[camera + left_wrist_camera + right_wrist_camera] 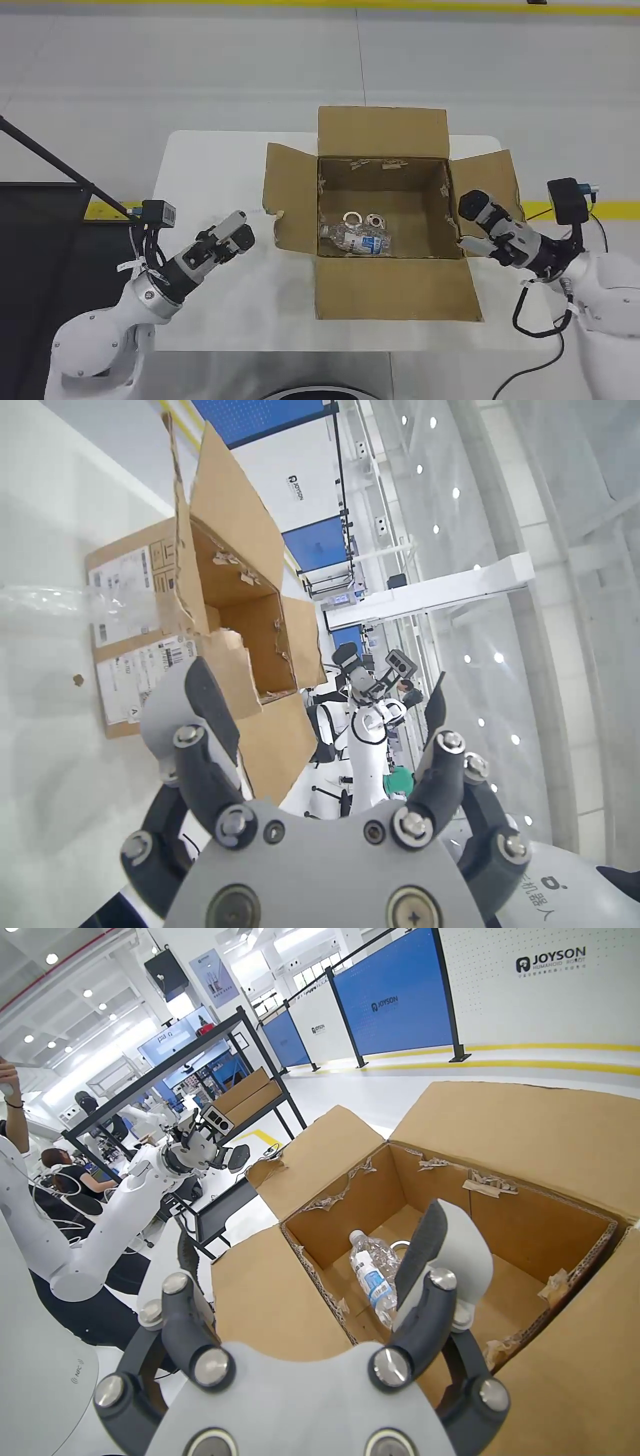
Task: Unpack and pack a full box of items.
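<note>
Bottle [371,1274] lies on its side on the cardboard box [525,1238] floor, just ahead of the right pincer [310,1233]; it and the left pincer [320,680] stand wide, empty. We judge the bottle light, crumpled, slippery: grip its labelled middle.

You can come straight down into the box [380,172] in the middle of the frame: its top is open and its flaps are folded out. On its floor a bottle [356,241] and two rings [352,217] lie in the left half; the right half is bare. The left flap [291,200] sticks out over the table [230,170] and blocks a low pass from the left.
</note>
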`<action>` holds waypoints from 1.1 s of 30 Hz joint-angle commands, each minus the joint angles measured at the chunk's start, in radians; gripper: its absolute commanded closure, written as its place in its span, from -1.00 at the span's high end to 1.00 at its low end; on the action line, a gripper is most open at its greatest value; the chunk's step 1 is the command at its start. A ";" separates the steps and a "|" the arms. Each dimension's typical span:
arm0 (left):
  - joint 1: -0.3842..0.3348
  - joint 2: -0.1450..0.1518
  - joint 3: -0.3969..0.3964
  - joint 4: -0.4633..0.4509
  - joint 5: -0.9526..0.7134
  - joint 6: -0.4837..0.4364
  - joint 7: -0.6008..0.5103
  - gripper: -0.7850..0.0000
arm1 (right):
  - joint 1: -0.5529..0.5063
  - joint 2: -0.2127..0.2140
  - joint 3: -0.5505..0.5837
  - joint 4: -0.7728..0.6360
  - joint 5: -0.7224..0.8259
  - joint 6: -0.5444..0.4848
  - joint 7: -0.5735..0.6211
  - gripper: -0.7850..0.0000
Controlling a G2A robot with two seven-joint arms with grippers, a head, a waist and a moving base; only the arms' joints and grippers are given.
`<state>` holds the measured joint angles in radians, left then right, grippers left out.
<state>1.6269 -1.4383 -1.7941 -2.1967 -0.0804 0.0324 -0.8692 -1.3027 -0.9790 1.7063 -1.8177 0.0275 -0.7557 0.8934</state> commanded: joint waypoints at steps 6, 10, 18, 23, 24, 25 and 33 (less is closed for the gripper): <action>0.006 0.000 0.050 0.022 0.015 0.046 0.066 1.00 | 0.000 0.000 0.000 0.000 0.000 0.000 0.000 1.00; 0.028 0.003 0.108 0.014 0.096 0.068 0.130 1.00 | 0.000 0.000 0.000 0.000 0.000 0.000 0.000 1.00; 0.105 0.002 0.239 -0.028 0.365 0.097 0.400 1.00 | 0.000 0.000 0.000 0.000 0.000 0.000 0.000 1.00; 0.122 0.002 0.318 -0.013 0.443 0.093 0.489 1.00 | 0.000 0.000 0.000 0.000 0.000 0.000 0.000 1.00; 0.126 0.001 0.335 -0.010 0.454 0.089 0.503 1.00 | 0.000 0.000 0.000 0.000 0.000 0.000 0.000 1.00; 0.130 0.001 0.350 -0.007 0.458 0.084 0.510 1.00 | 0.000 0.000 0.000 0.000 0.000 0.000 0.000 1.00; 0.142 0.002 0.428 0.019 0.580 0.075 0.630 1.00 | 0.000 0.000 0.000 0.000 0.000 0.000 0.000 1.00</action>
<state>1.7702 -1.4359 -1.3760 -2.1820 0.4899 0.1046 -0.2501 -1.3027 -0.9790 1.7063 -1.8177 0.0275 -0.7557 0.8933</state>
